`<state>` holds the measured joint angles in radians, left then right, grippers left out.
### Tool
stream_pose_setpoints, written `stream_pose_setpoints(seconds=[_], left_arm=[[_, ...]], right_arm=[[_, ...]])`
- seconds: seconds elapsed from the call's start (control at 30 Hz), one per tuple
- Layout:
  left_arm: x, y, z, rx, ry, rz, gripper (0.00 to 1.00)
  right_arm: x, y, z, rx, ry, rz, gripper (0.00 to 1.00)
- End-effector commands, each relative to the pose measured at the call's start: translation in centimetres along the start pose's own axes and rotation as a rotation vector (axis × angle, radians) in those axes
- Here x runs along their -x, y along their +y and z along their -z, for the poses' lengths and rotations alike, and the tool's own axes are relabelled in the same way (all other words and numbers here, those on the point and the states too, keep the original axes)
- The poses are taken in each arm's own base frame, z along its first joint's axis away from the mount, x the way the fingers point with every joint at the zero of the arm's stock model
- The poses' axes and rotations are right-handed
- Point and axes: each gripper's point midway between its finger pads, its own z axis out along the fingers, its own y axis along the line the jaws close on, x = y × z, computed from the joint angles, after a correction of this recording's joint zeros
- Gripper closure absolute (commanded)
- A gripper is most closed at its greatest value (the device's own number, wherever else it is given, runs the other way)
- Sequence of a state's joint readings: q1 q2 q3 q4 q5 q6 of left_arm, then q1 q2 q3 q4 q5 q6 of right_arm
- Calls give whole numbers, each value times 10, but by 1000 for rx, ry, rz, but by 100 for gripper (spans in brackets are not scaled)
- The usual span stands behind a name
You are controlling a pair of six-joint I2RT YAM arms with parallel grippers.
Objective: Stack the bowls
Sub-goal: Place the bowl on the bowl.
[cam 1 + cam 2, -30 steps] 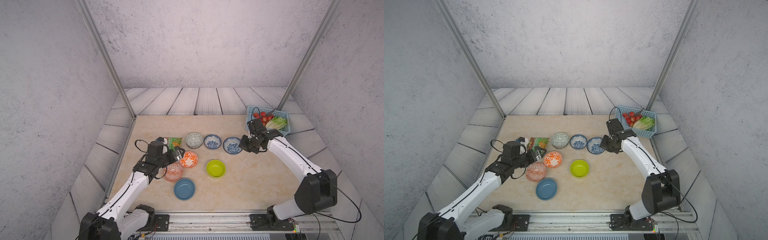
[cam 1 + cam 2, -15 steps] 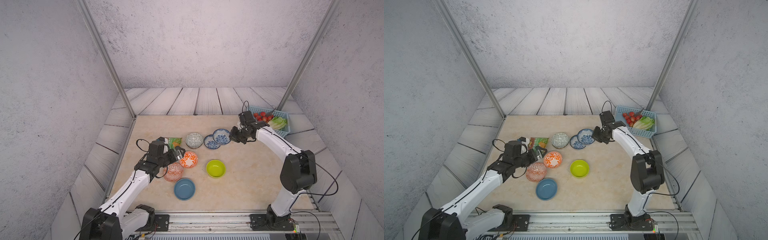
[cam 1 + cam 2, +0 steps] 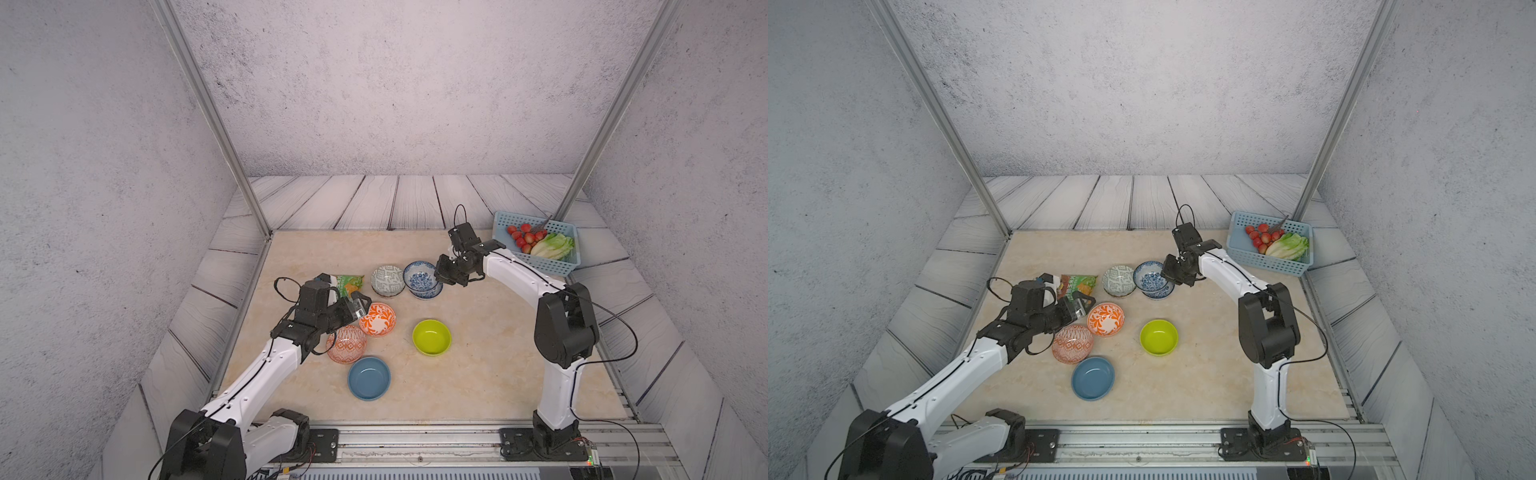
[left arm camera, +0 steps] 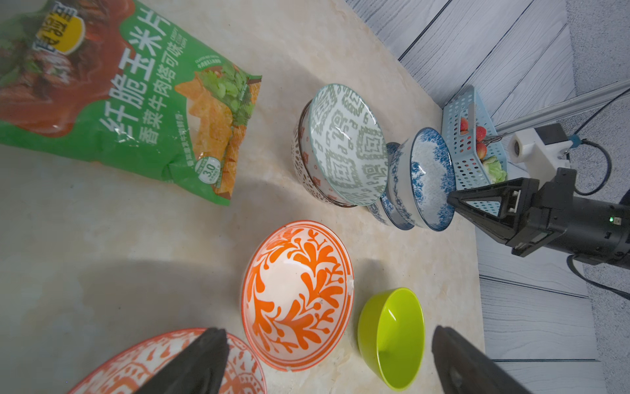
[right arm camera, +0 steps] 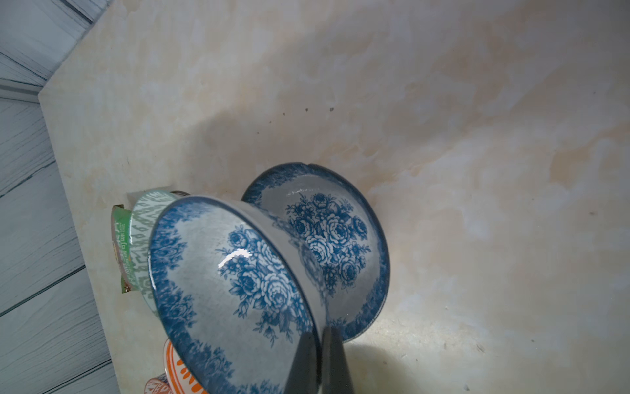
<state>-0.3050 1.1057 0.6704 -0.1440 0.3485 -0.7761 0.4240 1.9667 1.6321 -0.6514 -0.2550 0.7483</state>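
Bowls sit across the middle of the counter (image 3: 478,374). Toward its left edge the left gripper (image 3: 362,306) hangs wide open, holding nothing, beside the leaf-patterned orange bowl (image 3: 377,319) and the diamond-patterned orange bowl (image 3: 347,345). The plain blue bowl (image 3: 369,378) sits nearer the front edge. Behind lie the snack packet (image 3: 349,283) and the grey-green bowl (image 3: 387,280), nested in another bowl. The lime bowl (image 3: 431,336) stands alone. The right gripper (image 5: 318,354) pinches the rim of a blue-floral bowl (image 5: 231,290), tilted over its twin (image 5: 327,238). A basket (image 3: 505,220) occupies the far right corner.
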Motion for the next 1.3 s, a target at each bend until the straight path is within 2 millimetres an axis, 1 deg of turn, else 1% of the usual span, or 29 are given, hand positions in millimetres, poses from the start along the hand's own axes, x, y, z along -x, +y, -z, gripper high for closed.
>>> stream_pose_setpoints(seconds=[0.0,0.43,0.6,0.87,1.03,1.17,1.27], left_arm=[[9,-11,1,-28,-19,-7,0],[10,-10,-3,-25,-9,-4,0],[10,-10,-4,-23,-7,-3,0],[9,-9,-6,-20,0,-2,0],[9,-8,-7,-15,5,-1,0],[9,-8,-7,-11,7,-1,0],[9,-8,-8,-10,8,1,0]], right_arm=[[13,5,4,19,-47,8,100],[7,-11,-11,-29,-37,12,100],[8,-12,-14,-31,-34,14,100],[7,-21,-17,-72,-37,16,100],[6,-23,-23,-78,-23,14,100],[5,-22,-24,-79,-9,17,88],[4,-23,-22,-82,-9,16,82]])
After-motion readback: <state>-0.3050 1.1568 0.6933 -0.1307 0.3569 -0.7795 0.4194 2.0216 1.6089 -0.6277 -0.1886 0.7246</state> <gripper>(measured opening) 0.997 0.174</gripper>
